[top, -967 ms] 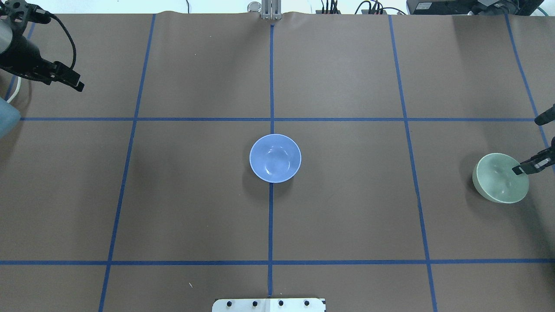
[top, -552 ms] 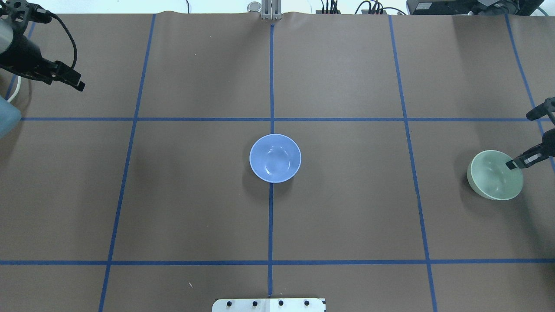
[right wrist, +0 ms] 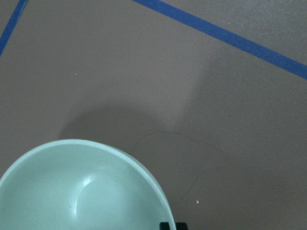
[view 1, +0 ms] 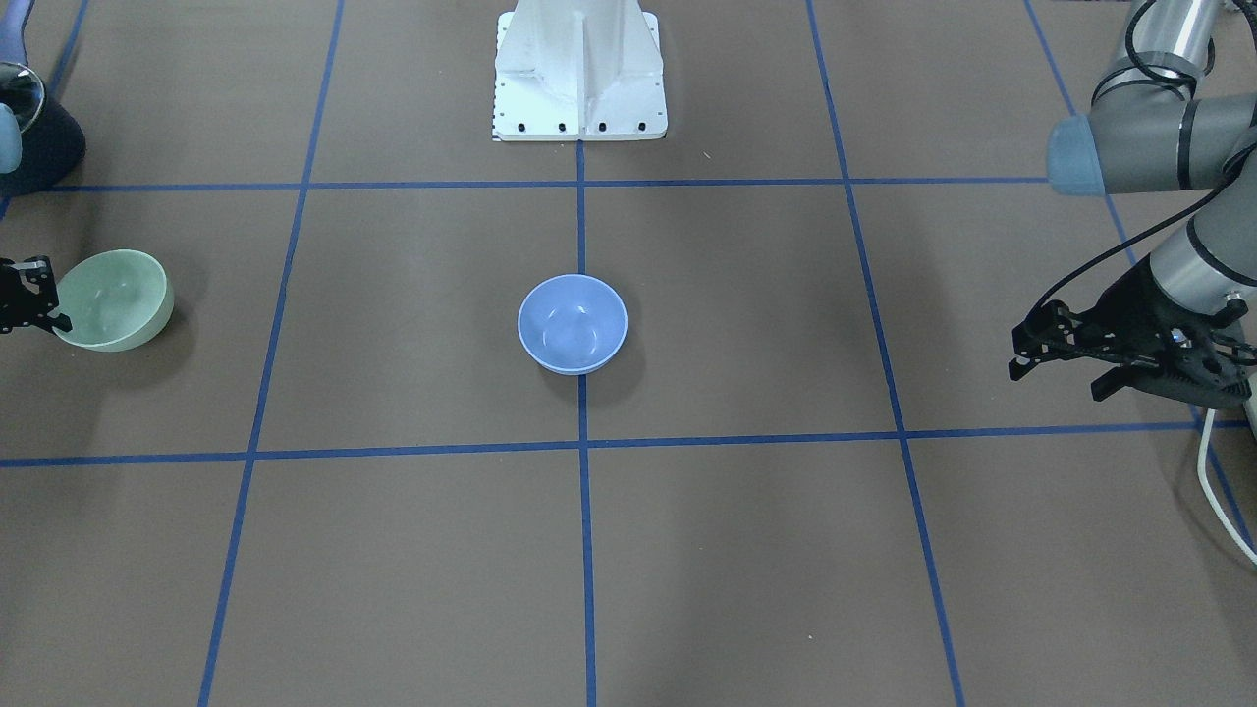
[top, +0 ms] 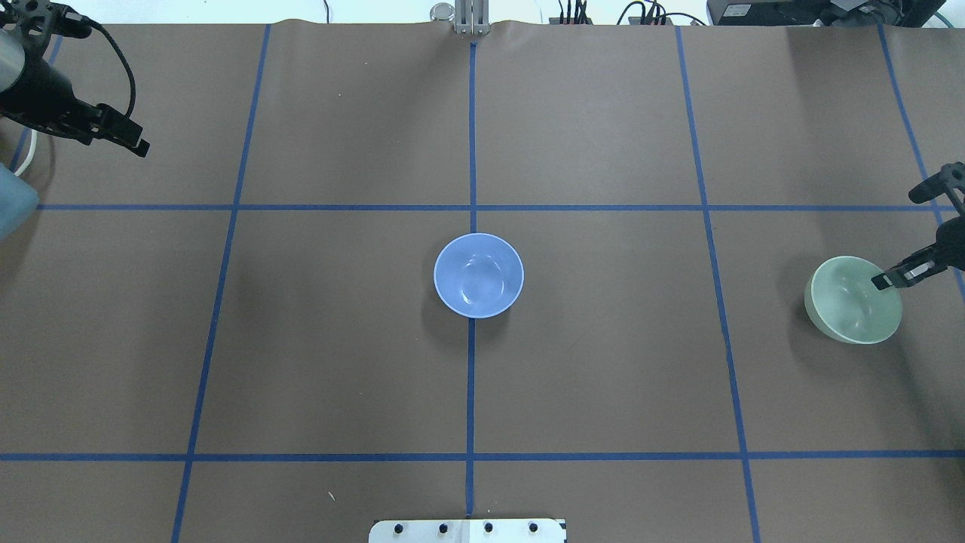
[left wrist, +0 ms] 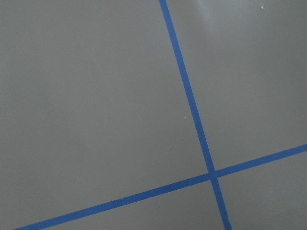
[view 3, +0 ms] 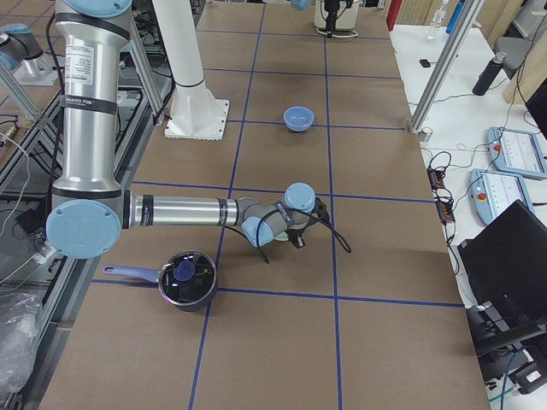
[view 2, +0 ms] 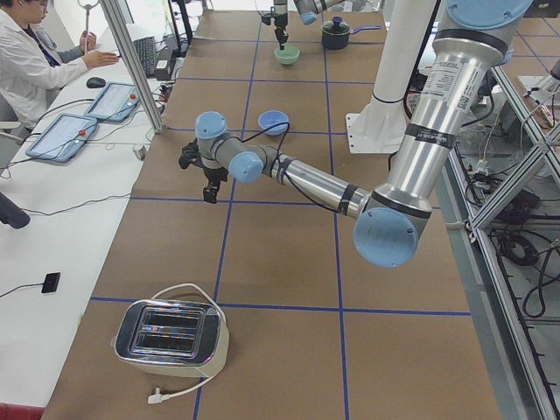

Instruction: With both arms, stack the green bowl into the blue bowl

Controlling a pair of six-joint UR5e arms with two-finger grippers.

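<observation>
The green bowl (top: 844,309) moves in.
My right gripper (top: 889,279), clamped on its rim, is just starting to carry it leftward from far right toward the centred blue bowl (top: 478,275); left gripper (top: 124,139) hangs wide open, upper left.

- Left arm (view 1: 1144,147): elbow bent, wrist held low at its own side.
- Left gripper (view 1: 1056,381): jaws apart, empty, clear of the surface.
- Right arm (view 3: 171,209): stretched out low.
- Right gripper (top: 886,280): clamped on the rim of the green bowl (top: 848,309), one finger inside.
</observation>
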